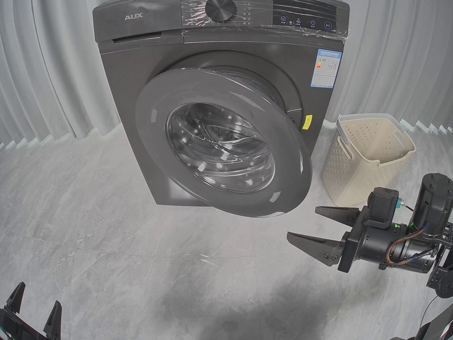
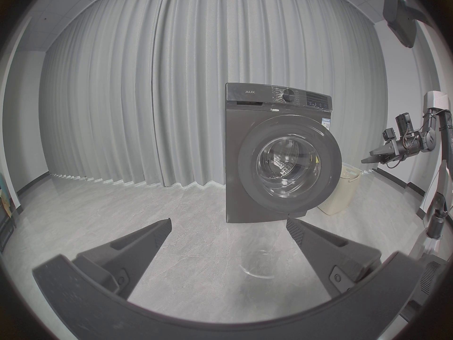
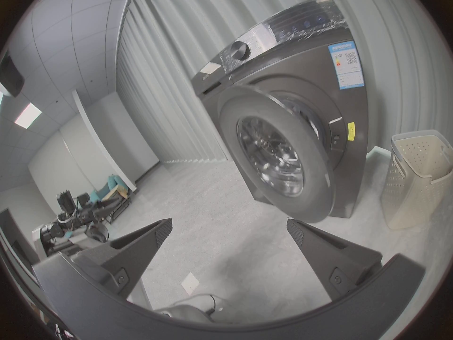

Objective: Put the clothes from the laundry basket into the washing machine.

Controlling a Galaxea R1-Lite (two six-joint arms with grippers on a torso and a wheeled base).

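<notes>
left end effector (image 1: 37,294) cut by lower edge | laundry basket (image 1: 368,157) floor hidden (behind near wall)

Pleated grey curtains (image 2: 141,95) behind pale marbled floor (image 1: 94,213); perhaps a teal seat (image 3: 111,185) beyond.

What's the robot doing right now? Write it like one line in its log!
door ajar | basket right of washer, no clothes seen | left gripper open, empty | right gripper open, empty

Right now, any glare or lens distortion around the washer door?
Head view: bright reflections streak the round glass window of the dark grey washing machine door, and the clear film over the control panel glints. Both wrist views: fisheye bends the grey pleated curtain, corners go black.
</notes>
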